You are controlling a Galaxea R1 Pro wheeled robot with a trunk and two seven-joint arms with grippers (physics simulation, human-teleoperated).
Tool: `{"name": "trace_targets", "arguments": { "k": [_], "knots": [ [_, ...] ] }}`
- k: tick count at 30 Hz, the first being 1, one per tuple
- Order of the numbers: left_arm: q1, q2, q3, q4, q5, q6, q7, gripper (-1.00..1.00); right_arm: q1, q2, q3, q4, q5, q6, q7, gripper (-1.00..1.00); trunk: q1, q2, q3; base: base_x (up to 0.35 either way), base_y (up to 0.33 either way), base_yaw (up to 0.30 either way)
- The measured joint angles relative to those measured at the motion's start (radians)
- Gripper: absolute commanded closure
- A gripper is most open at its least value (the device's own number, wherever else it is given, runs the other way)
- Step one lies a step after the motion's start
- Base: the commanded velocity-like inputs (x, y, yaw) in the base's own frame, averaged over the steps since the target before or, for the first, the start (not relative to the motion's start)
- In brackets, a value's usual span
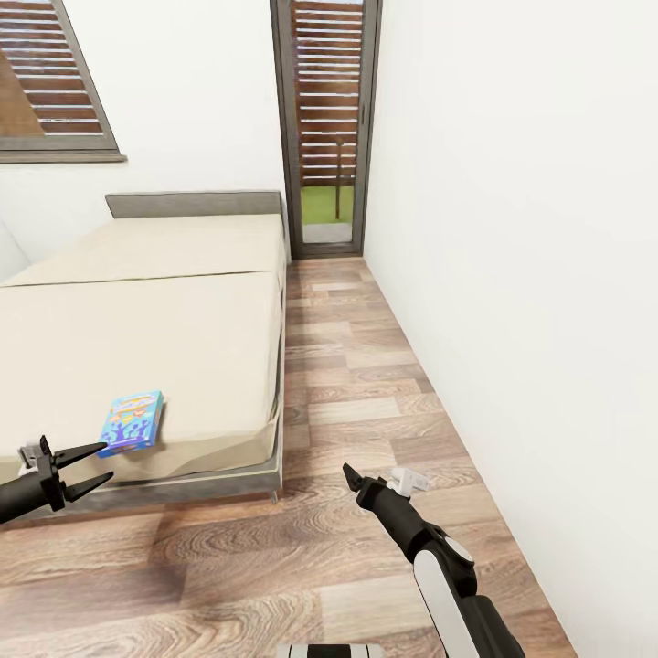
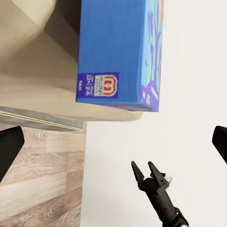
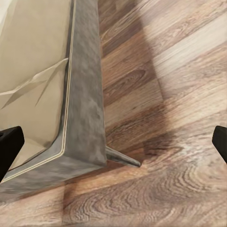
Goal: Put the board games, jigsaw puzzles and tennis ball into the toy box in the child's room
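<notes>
Black fingers of my left gripper (image 1: 87, 466) stand spread, reaching toward the foot edge of the bed (image 1: 183, 338), just short of the small blue board game (image 1: 133, 422) lying flat on the beige mattress near that edge. My right gripper (image 1: 376, 480) hangs low over the wood-plank floor (image 1: 366, 366) beside the bed's grey corner; its fingertips sit wide apart at the edges of the right wrist view. The game's print is too blurred to read
</notes>
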Motion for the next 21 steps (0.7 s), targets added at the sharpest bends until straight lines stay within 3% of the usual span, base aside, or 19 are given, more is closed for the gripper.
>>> {"name": "trace_targets", "arguments": {
  "k": [8,21],
  "knots": [
    [0.000,0.000,0.000,0.000,0.000,0.000,-0.001,-1.00,0.000,0.000,-0.001,0.000,0.000,0.000,0.000,-1.00,0.000,0.000,0.000,0.004,0.000,0.000],
    [0.001,0.001,-0.002,-0.001,-0.008,0.008,-0.003,-1.00,0.000,0.000,-0.001,0.000,0.000,0.000,0.001,-1.00,0.000,0.000,0.000,0.111,0.024,0.000]
  ]
}}
